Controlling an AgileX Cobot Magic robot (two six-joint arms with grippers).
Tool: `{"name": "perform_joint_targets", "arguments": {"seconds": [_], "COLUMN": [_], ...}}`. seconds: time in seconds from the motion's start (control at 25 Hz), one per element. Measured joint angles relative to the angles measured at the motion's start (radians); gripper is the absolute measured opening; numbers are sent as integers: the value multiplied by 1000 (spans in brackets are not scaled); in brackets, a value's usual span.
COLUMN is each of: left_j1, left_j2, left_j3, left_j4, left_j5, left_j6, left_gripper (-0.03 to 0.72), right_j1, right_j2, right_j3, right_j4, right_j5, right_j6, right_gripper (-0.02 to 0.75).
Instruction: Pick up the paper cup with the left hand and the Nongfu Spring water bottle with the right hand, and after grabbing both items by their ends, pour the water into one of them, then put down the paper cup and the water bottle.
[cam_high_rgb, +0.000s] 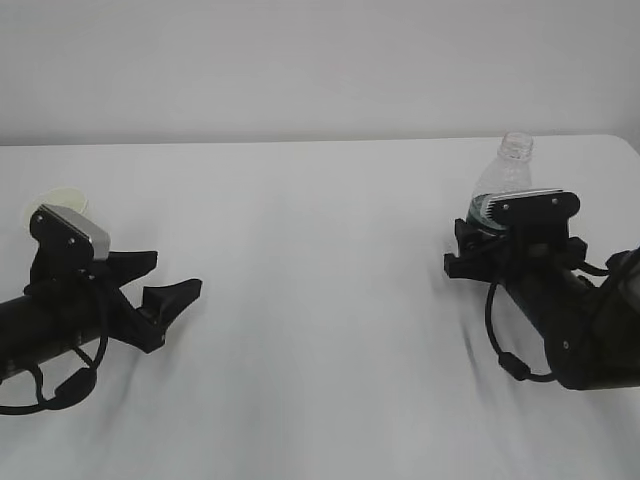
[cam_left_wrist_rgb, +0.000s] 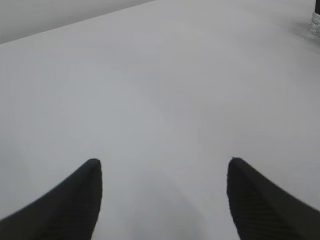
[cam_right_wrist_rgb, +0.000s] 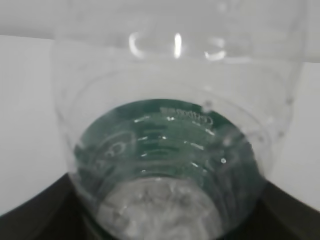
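Nearest the camera, the left hand (cam_high_rgb: 165, 285) lies low over the white table (cam_high_rgb: 320, 300), its two black fingers (cam_left_wrist_rgb: 75, 192) spread wide with only bare tabletop between them. Just behind its grey camera box, the paper cup (cam_high_rgb: 63, 202) peeks out, mostly hidden, apart from the fingers.

To the right of that hand, across the table, the right hand (cam_high_rgb: 490, 245) has its jaws set around the lower part of the water bottle (cam_high_rgb: 503, 180), which stands upright with an uncapped neck. In the right wrist view the bottle (cam_right_wrist_rgb: 170, 150) fills the gap between the fingers, green label showing through the clear plastic. Whether the fingers press it cannot be told.
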Motion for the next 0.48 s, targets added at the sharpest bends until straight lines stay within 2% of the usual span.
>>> {"name": "perform_joint_targets", "arguments": {"seconds": [0.48], "left_j1": [0], "left_j2": [0], "left_j3": [0], "left_j4": [-20], "left_j5": [0], "left_j6": [0], "left_gripper": [559], "right_j1": [0], "right_j2": [-7], "right_j3": [30], "right_j4": [-2], "right_j5": [-4], "right_j6": [0], "right_gripper": [555]}}
